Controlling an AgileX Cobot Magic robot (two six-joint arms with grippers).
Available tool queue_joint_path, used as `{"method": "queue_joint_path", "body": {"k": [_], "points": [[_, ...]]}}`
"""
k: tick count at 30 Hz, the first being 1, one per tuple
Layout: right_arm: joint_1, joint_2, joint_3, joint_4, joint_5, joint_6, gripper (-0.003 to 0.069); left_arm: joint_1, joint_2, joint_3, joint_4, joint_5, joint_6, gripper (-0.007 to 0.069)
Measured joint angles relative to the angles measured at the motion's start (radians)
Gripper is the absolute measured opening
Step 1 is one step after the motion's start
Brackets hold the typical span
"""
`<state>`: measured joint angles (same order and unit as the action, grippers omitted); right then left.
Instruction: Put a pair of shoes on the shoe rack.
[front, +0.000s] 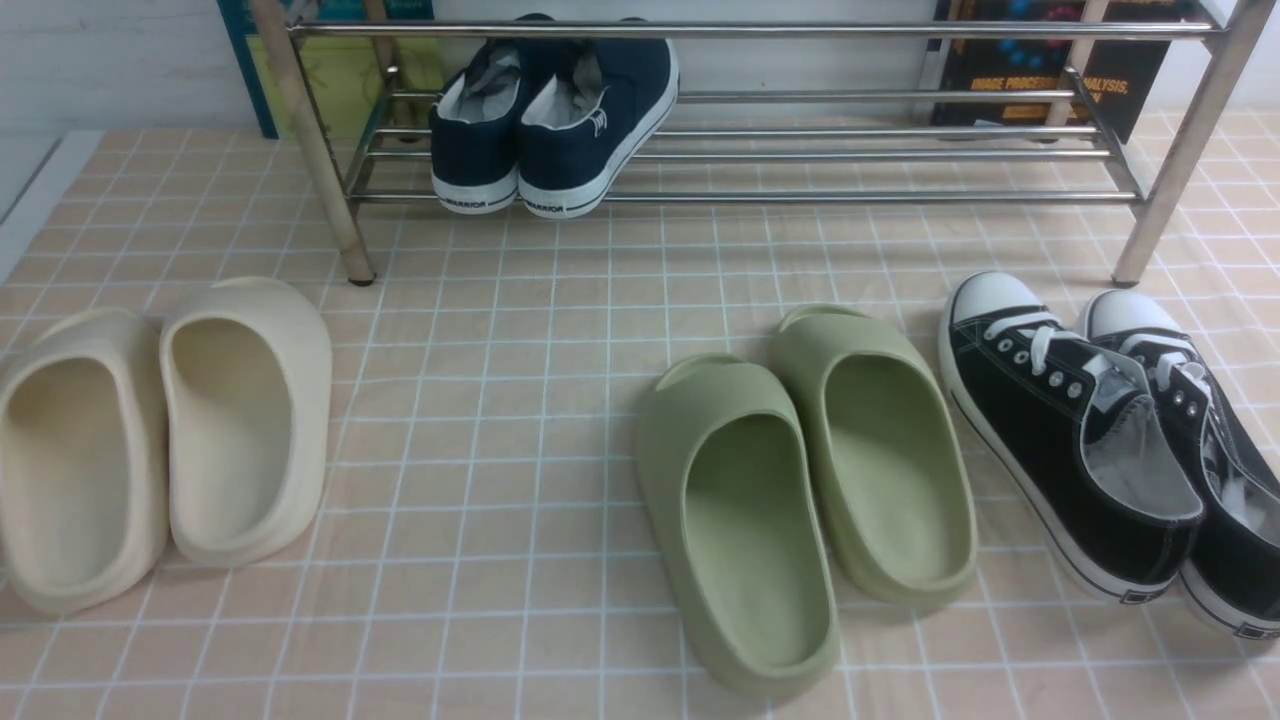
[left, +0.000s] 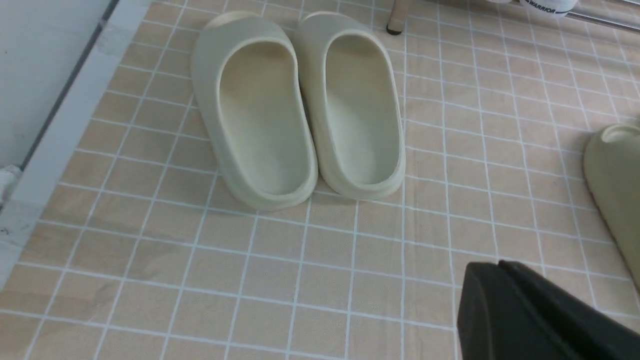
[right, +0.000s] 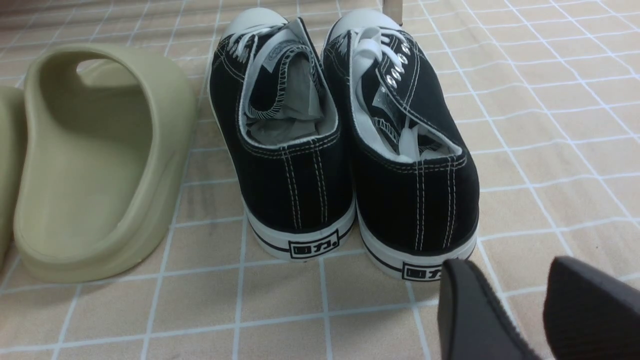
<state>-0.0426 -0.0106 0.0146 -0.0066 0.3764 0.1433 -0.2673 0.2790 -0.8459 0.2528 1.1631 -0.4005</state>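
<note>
- Desk (front: 520, 460), covered in a peach grid-pattern cloth, is carrying everything in the front view.
- Shoe rack (front: 760, 150) of shiny steel tubes is standing across the far side of the desk, its legs resting on the cloth.
- Pair of shoes (front: 550, 120), navy canvas with white soles, is sitting on the lower tubes toward the rack's left end, heels facing the camera and touching side by side; the right shoe is leaning against its mate.
- Cream slippers (front: 160, 440) are lying together at the near left, close to the rack's left leg, heels toward the camera.
- Green slippers (front: 800, 490) are lying near centre-right, overlapping slightly.
- Black lace-up sneakers (front: 1110, 440) are sitting at the right edge, beside the green slippers, white toe caps pointing toward the rack's right leg.
- Right gripper (right: 520, 310) is showing in its wrist view just behind the black sneakers' heels; its two dark fingers are standing apart with cloth visible between them, holding nothing.
- Left gripper (left: 530, 320) is showing only as one dark block at the frame corner above bare cloth; how far it is spread, I cannot tell.
</note>
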Motion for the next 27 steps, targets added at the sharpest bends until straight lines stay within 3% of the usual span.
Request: {"method": "queue_joint_path", "body": {"k": [6,13,15,18,27], "points": [[0.000,0.000,0.000,0.000,0.000,0.000,0.0239,0.046,-0.051,0.132,0.018,-0.133,0.000,0.0037],[0.000,0.000,0.000,0.000,0.000,0.000,0.0239,0.224,-0.201,0.473,-0.049,-0.554,0.060,0.0041],[0.000,0.000,0.000,0.000,0.000,0.000,0.0239,0.297,-0.273,0.657,-0.095,-0.738,0.126,0.0041],[0.000,0.000,0.000,0.000,0.000,0.000,0.0239,0.348,-0.289,0.787,-0.143,-0.854,0.169,0.0037],[0.000,0.000,0.000,0.000,0.000,0.000,0.0239,0.342,-0.290,0.873,-0.100,-0.935,0.186,0.0019]]}}
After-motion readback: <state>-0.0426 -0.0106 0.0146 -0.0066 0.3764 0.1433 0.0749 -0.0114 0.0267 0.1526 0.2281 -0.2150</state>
